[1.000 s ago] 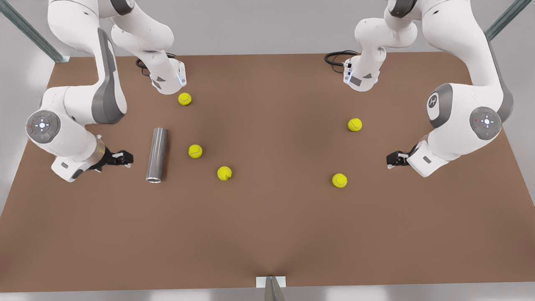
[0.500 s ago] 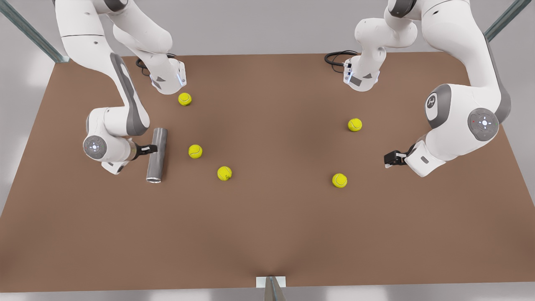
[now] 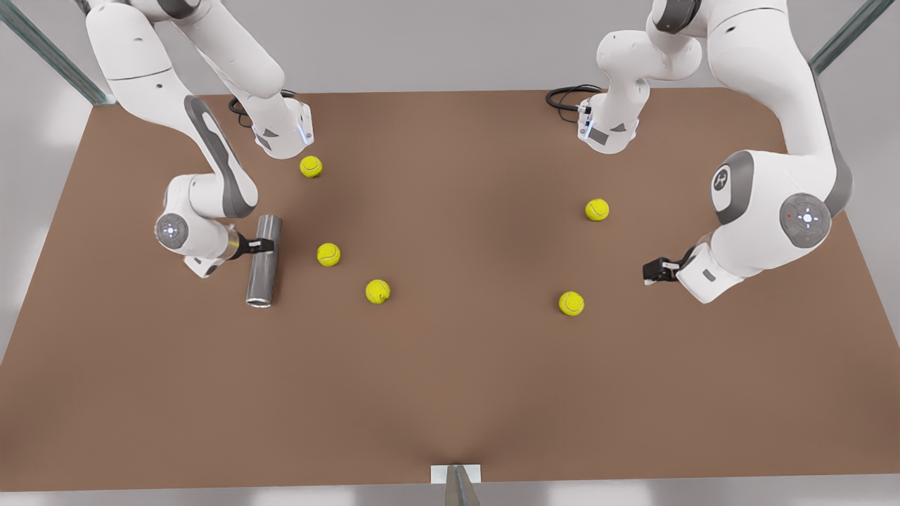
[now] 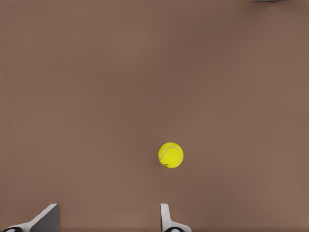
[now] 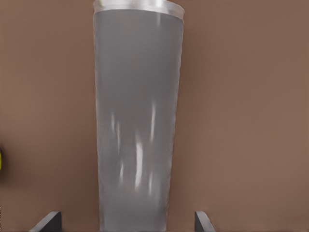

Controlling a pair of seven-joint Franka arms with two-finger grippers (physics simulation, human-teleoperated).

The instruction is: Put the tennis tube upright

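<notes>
front view: the tube (image 3: 264, 261) lies flat on the brown bench (image 3: 450, 393), toward the front view's left, its silvery rim at the near end. the arm on that side reaches in low, and its claw (image 3: 266, 245), the right claw going by its wrist view, sits at the tube's upper half, its dark fingers over the tube. from here it is hard to tell how wide the fingers stand. five balls are scattered about: one (image 3: 311, 166) by the arm's base, one (image 3: 328, 254) just beside the tube toward the middle, one (image 3: 377, 291) a bit nearer the camera, and two over on the front view's right, one farther back (image 3: 597, 209) and one nearer (image 3: 571, 303). the other arm hangs on the front view's right, its claw (image 3: 654, 271), the left claw, well above bare bench, apart from both of those balls.

left wrist view: the left claw (image 4: 104, 220) looks down on plain brown bench, two pale fingertips (image 4: 46, 218) spread wide with nothing between them, so it is released. a single ball (image 4: 170, 155) lies ahead of the fingers, not touching them.

right wrist view: the tube (image 5: 137, 125) runs straight away from the camera, its silver rim at the far end. the right claw (image 5: 128, 223) straddles it, fingertips (image 5: 48, 222) standing out on either side with bench showing between each tip and the tube wall: spread, not clenched on it. a sliver of a ball (image 5: 1, 159) peeks in at the edge.
</notes>
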